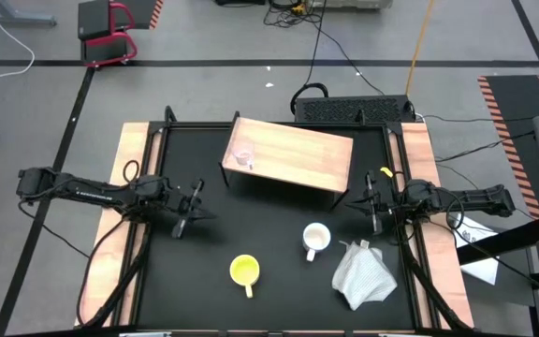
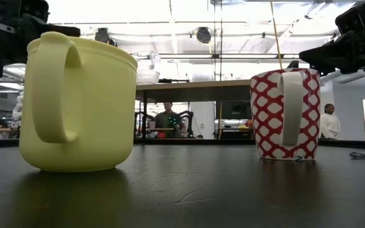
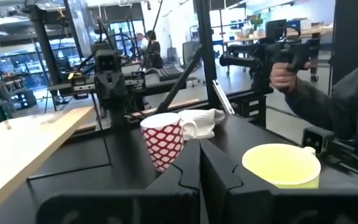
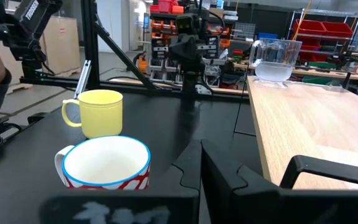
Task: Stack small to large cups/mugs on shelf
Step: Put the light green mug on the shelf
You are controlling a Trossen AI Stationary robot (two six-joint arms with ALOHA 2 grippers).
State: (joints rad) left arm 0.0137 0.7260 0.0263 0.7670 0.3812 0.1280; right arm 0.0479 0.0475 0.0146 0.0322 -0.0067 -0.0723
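The small clear glass cup (image 1: 243, 157) stands upright on the left part of the light wooden shelf (image 1: 298, 161) at the table's far side; the right wrist view shows the glass cup (image 4: 275, 59) there too. The white mug with a red lattice pattern (image 1: 315, 239) and the yellow mug (image 1: 244, 271) stand upright on the black table in front of the shelf. My left gripper (image 1: 187, 208) is shut and empty, left of both mugs and level above the table. My right gripper (image 1: 372, 201) is shut and empty at the shelf's right end.
A crumpled white cloth (image 1: 363, 274) lies at the near right, beside the patterned mug. Pale wooden strips (image 1: 134, 178) border the black table. A person's hand (image 3: 284, 71) holds a dark device beyond the table's near edge. Bare black surface lies between the shelf and the mugs.
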